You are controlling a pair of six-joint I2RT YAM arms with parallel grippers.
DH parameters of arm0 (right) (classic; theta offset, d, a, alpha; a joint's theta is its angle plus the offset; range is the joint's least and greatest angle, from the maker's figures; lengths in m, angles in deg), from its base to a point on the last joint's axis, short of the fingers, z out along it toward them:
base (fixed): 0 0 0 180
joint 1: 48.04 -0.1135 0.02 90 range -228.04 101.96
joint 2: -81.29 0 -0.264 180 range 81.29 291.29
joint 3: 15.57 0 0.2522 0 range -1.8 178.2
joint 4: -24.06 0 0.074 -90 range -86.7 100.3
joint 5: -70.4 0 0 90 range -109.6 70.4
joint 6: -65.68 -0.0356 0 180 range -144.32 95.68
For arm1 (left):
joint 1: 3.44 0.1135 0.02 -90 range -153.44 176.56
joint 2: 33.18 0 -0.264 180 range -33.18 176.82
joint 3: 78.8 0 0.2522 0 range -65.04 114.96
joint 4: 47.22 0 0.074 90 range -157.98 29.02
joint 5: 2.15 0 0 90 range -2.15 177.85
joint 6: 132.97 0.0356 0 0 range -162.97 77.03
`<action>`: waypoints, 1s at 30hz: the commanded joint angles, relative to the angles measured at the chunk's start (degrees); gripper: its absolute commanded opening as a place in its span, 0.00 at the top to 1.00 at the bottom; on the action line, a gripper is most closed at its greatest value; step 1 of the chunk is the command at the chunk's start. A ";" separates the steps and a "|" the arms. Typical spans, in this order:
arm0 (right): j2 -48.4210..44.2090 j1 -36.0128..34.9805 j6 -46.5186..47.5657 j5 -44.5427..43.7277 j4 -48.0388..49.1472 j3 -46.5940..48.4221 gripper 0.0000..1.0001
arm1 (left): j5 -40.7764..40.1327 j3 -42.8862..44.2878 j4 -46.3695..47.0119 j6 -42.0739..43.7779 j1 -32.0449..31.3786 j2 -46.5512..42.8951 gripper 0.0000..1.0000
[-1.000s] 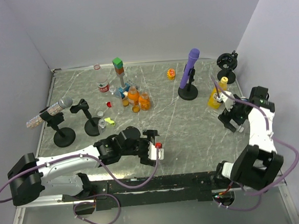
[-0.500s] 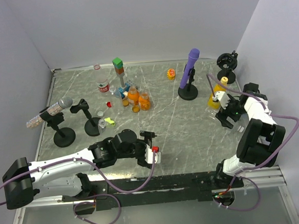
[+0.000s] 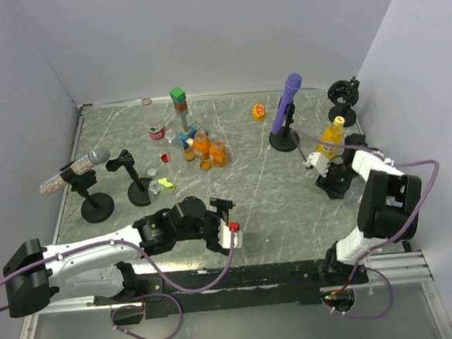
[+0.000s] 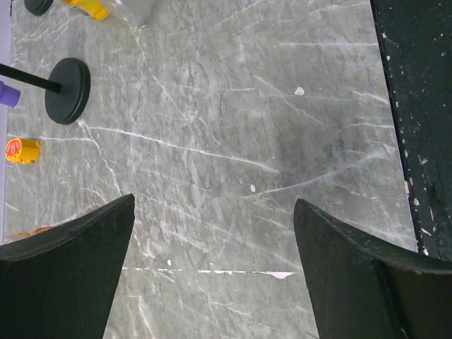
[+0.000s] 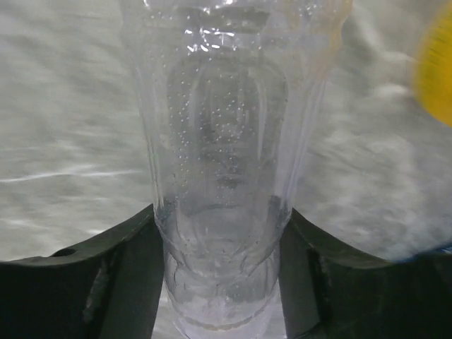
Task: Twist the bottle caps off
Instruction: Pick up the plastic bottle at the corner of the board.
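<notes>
Top view: right pincer [image 3: 321,165] sits right of the purple microphone [image 3: 289,107], just beside the yellow juice bottle [image 3: 332,137]; left pincer [image 3: 229,219] is nearer the bases, left of the microphone.
Left wrist: jaws wide apart over bare tabletop [image 4: 233,141].
Right wrist: jaws clamped on the clear bottle [image 5: 222,176]; its cap is unseen.
Doing it well: brace the bottle upright, then grip the cap squarely before twisting.

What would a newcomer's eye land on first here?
The clear bottle fills the right wrist view, gripped by the right gripper. From above, the purple microphone stands tall at the far side, with a cluster of bottles and stacked blocks to its left.
</notes>
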 commanded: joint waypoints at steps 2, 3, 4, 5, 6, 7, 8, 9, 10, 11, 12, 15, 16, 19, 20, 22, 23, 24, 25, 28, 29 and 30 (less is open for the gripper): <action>-9.35 -8.90 2.05 0.16 -6.20 -7.58 0.50 | 0.87 0.05 0.22 0.51 -0.31 -0.89 0.03; -11.11 -10.93 1.18 0.52 -6.99 -8.20 0.53 | 1.14 0.05 0.31 0.59 -0.31 -0.89 0.03; -12.52 -13.56 -0.14 0.61 -7.43 -8.56 0.57 | 1.49 -0.03 0.22 0.51 -0.31 -0.89 0.03; -13.84 -18.37 -1.98 0.87 -7.78 -8.65 0.59 | 1.84 -0.04 0.31 0.51 -0.31 -1.07 0.04; -14.98 -21.90 -3.39 1.91 -8.48 -8.47 0.59 | 2.10 -0.12 0.31 0.51 -0.31 -1.15 0.03; -15.25 -25.16 -5.06 2.53 -9.01 -7.95 0.60 | 2.19 -0.12 0.39 0.59 -0.31 -1.42 0.03; -15.26 -28.93 -6.81 2.71 -9.19 -7.42 0.60 | 2.02 -0.38 0.66 0.51 -0.31 -1.68 0.03; -14.82 -32.10 -8.14 2.54 -9.19 -6.90 0.60 | 1.93 -0.56 0.92 0.33 -0.40 -2.03 0.03; -13.95 -35.96 -9.72 2.19 -9.10 -6.28 0.60 | 1.76 -0.82 1.27 0.07 -0.49 -2.38 0.03; -12.55 -39.39 -12.08 1.75 -8.76 -5.06 0.60 | 1.15 -1.26 1.62 -0.46 -0.84 -2.99 0.03; -10.97 -42.12 -13.50 1.23 -8.66 -3.91 0.59 | 0.44 -1.53 1.63 -0.81 -1.45 -3.26 0.03; -4.73 -48.90 -18.42 -0.18 -8.49 0.13 0.56 | -1.41 -0.66 1.02 -4.14 -3.47 -3.18 0.03; -2.97 -50.40 -20.09 -1.14 -8.14 1.19 0.54 | -1.76 -0.13 -0.12 -6.24 -4.35 -3.18 0.03; 0.12 -53.22 -22.21 -0.89 -7.96 3.30 0.47 | -4.57 -0.03 -2.67 -12.48 -6.99 -4.93 0.02; 0.39 -53.66 -22.56 -0.45 -7.87 3.57 0.43 | -5.18 -0.47 -2.94 -15.03 -7.52 -6.07 0.03; 0.48 -54.02 -23.61 0.51 -8.22 4.44 0.35 | -5.71 -1.70 -3.29 -17.85 -7.87 -8.61 0.03; 0.39 -53.93 -24.40 0.78 -8.49 4.97 0.20 | -5.98 -2.40 -3.21 -19.26 -7.87 -9.93 0.03; -0.05 -53.84 -25.11 0.70 -8.49 5.15 0.01 | -6.07 -3.02 -3.12 -20.49 -7.87 -10.99 0.03; -0.49 -53.75 -25.81 0.70 -8.66 5.41 0.01 | -5.98 -3.55 -2.77 -21.37 -7.87 -12.04 0.02; -3.47 -52.62 -26.78 3.06 -9.02 5.50 0.01 | -5.10 -4.34 -1.45 -23.83 -7.87 -13.37 0.02; -4.61 -51.83 -26.96 4.20 -9.28 5.59 0.00 | -4.93 -4.17 -1.36 -24.10 -7.87 -13.11 0.02; -5.84 -50.95 -27.13 5.34 -9.71 5.76 0.00 | -4.84 -3.82 -1.45 -24.02 -7.96 -12.59 0.02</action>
